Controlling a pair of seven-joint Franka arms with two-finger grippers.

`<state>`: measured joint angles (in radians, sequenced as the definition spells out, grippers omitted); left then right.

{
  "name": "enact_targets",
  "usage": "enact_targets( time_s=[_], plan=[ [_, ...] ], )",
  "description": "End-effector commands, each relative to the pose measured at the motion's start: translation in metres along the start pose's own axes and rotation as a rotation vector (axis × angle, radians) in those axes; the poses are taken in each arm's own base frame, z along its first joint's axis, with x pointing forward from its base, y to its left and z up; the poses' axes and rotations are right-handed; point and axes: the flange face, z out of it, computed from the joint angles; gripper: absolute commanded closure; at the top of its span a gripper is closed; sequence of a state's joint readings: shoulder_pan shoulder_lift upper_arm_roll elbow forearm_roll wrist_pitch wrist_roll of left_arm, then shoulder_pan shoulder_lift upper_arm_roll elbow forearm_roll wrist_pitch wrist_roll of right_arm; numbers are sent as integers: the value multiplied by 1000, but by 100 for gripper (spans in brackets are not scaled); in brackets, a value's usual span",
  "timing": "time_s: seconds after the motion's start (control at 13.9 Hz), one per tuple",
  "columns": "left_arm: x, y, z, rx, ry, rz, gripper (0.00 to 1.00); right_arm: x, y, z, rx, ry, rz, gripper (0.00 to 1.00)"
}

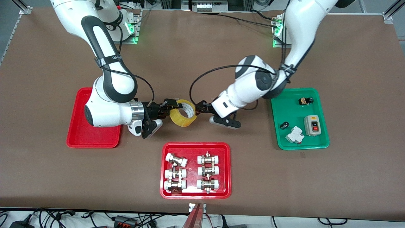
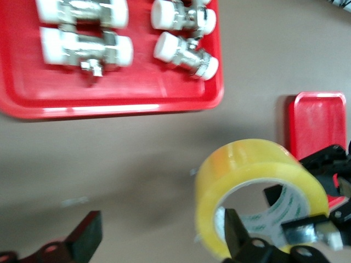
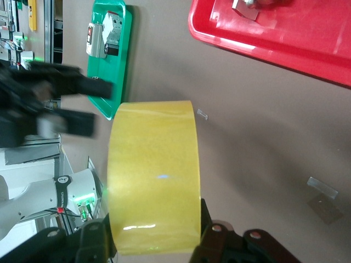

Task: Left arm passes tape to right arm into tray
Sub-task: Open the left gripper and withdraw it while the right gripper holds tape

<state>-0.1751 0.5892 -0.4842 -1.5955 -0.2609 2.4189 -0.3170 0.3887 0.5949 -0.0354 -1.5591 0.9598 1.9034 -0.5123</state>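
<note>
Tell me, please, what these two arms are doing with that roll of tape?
It is a handover in mid-air. The right hand is shut on the yellow tape, holding it over bare table, above the red tray of fittings. The left hand is at the roll's other edge with its fingers apart, so it appears to have let go. The plain red tray sits at the right arm's end, with no tape in it yet.

Red fittings tray [image 1: 164, 171] — six capped fittings; green tray [image 1: 278, 126] — perhaps switches.

Tape [image 1: 183, 113] between right gripper [image 1: 167, 106], left gripper [image 1: 200, 107].
</note>
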Motion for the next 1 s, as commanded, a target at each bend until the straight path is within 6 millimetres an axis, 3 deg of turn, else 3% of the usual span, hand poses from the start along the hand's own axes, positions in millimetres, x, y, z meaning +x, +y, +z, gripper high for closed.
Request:
enact_targets(
  time_s=[0.0,0.22,0.29,0.5,0.57,0.72,0.93],
  plan=[
    [5,-24,-83,75,-84,94,0,3,1,-9,0,13,-23,71],
    [21,-40,-152,99,-194,136,0,1,17,-23,-36,15,-17,71],
    [20,-45,-168,130,-251,137,0,-1,31,-39,-74,17,-9,71],
    [19,-85,-235,309,-370,112,0,-14,79,-99,-63,48,60,71],
    [17,-93,-247,364,-396,99,0,-23,97,-122,-46,53,84,71],
    [14,-108,-281,551,-376,92,0,-43,132,-168,-18,80,145,71],
    [4,-120,-324,629,-330,49,0,-79,185,-224,-66,93,226,71]
  ],
)
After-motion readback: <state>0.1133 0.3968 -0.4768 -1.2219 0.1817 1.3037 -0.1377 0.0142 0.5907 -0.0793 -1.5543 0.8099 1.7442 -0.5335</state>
